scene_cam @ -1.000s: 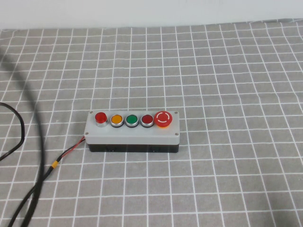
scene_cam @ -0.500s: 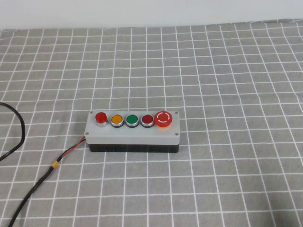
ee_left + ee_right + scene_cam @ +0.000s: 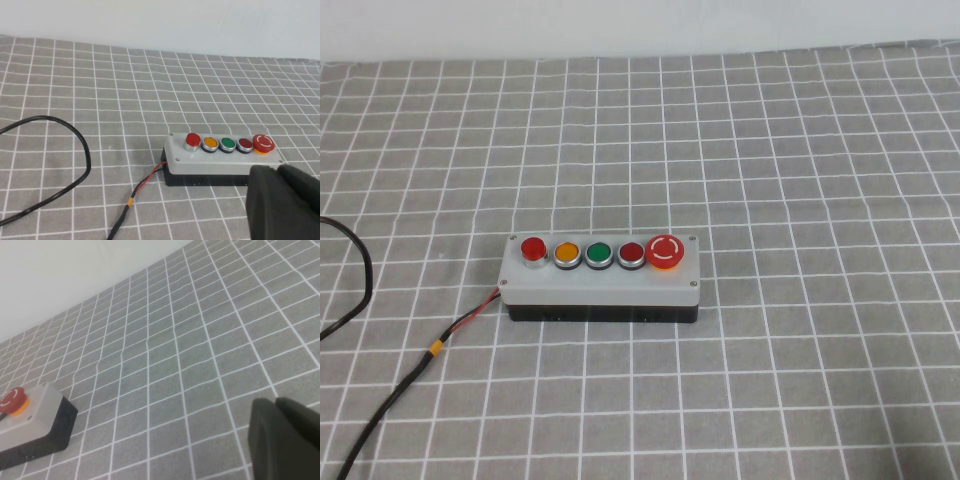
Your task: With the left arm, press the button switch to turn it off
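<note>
Here the grey box (image 3: 600, 275) sits a little left of the middle of the checked cloth (image 3: 800, 160), its long side running from nine to three o'clock in the high view. Along its top runs a row of five buttons. The button switch (image 3: 533, 249), bright red with a silver rim, is the end one at the nine o'clock end. Next toward three o'clock come an orange button (image 3: 566, 252), a green button (image 3: 598, 253), a darker red button (image 3: 631, 253) and the large red mushroom button (image 3: 665, 251) at the far end. A thin red and black wire (image 3: 470, 320) leaves the box's nine o'clock end and joins a thick black cable (image 3: 380, 420) that trails toward seven o'clock; another loop of black cable (image 3: 358, 270) curves near the nine o'clock edge of the cloth.

Only a dark bit of the right arm appears in the high view, at the bottom edge. In the left wrist view the left gripper (image 3: 285, 202) is a dark, blurred block near the camera, apart from the box and touching nothing; whether it is open or closed cannot be told. In the right wrist view the right gripper (image 3: 287, 440) is likewise a dark block over bare cloth, well away from the box, and its state cannot be told either.
</note>
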